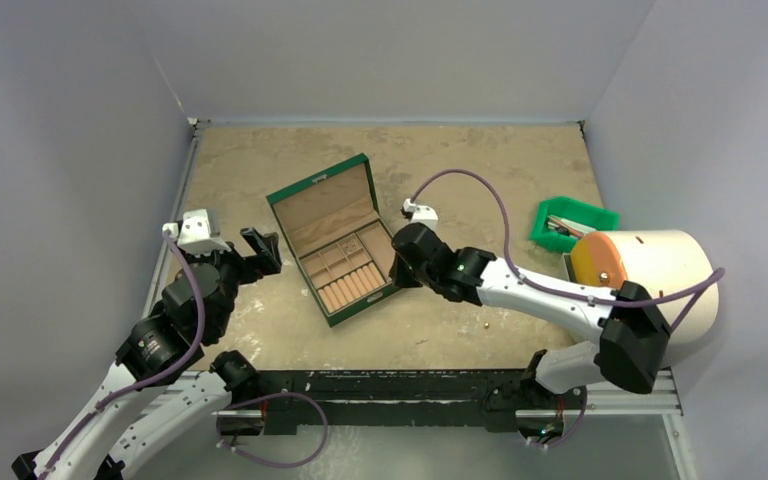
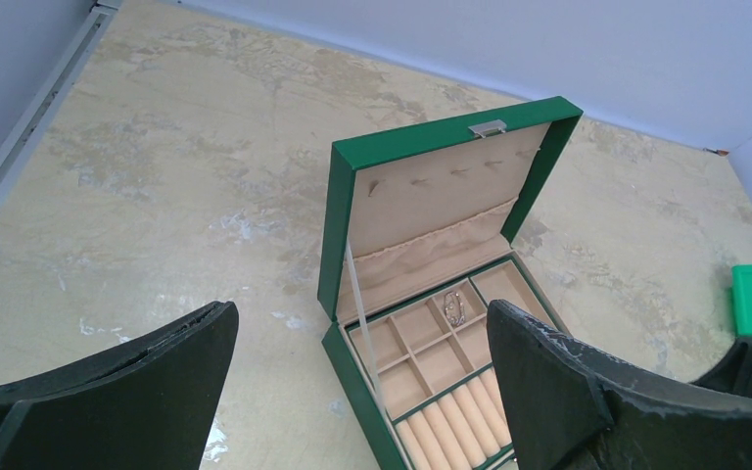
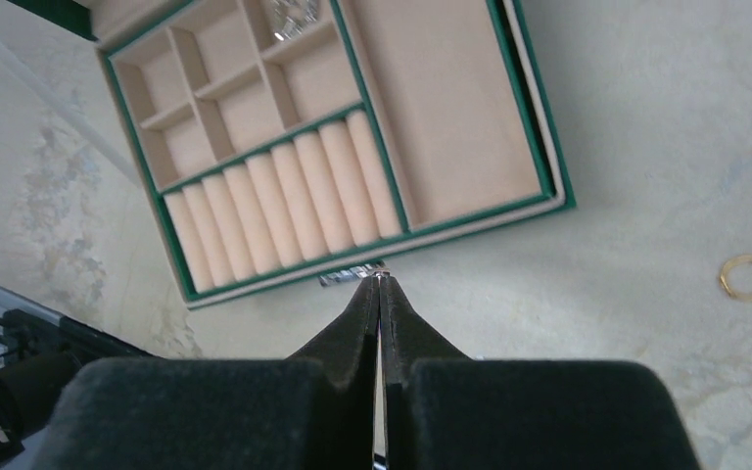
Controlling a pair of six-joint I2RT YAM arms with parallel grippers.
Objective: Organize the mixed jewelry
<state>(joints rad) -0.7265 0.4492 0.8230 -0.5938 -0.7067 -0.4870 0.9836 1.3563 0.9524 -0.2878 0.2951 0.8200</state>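
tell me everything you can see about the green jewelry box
The box is green outside, lined in tan fabric, and sits open and askew on the table. Its lid leans back, with a silver clasp on its top edge and a gathered pocket inside. The base holds small square compartments, a row of padded rolls and one long compartment. Silver jewelry lies in one small compartment. The right gripper, jaws shut, points at its front edge; contact is unclear.
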